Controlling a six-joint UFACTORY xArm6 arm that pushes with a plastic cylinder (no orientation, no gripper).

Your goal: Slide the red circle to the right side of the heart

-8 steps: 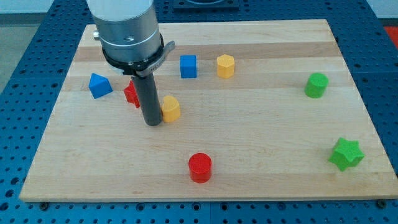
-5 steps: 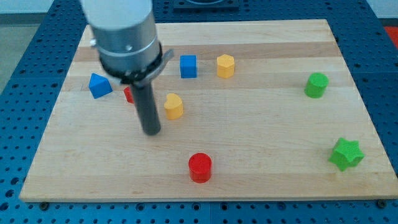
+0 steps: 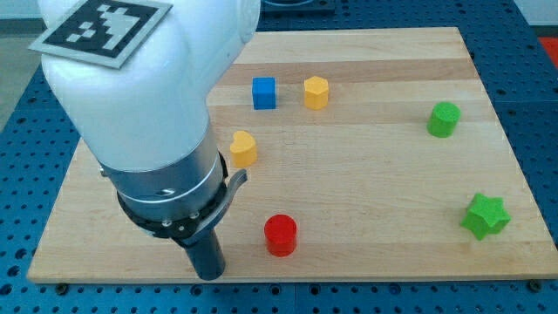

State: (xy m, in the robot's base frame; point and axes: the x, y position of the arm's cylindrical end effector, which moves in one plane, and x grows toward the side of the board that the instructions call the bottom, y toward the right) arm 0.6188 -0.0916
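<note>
My tip (image 3: 209,274) rests on the wooden surface (image 3: 366,218); there are no jaws to clench. The red circle (image 3: 281,235) lies just to its right, the yellow heart (image 3: 244,149) farther up.

Board (image 3: 366,218) lying on perforated bench (image 3: 540,131). My tip (image 3: 209,274) sitting at near edge, left of red circle (image 3: 281,235), apart from it. Yellow heart (image 3: 244,149) lying farther back, left of circle, close beside arm housing (image 3: 148,96). Blue cube (image 3: 264,92) and yellow hexagon (image 3: 316,92) sitting side by side far, cube on left. Green cylinder (image 3: 444,119) sitting far right; green star (image 3: 485,216) sitting near right.
</note>
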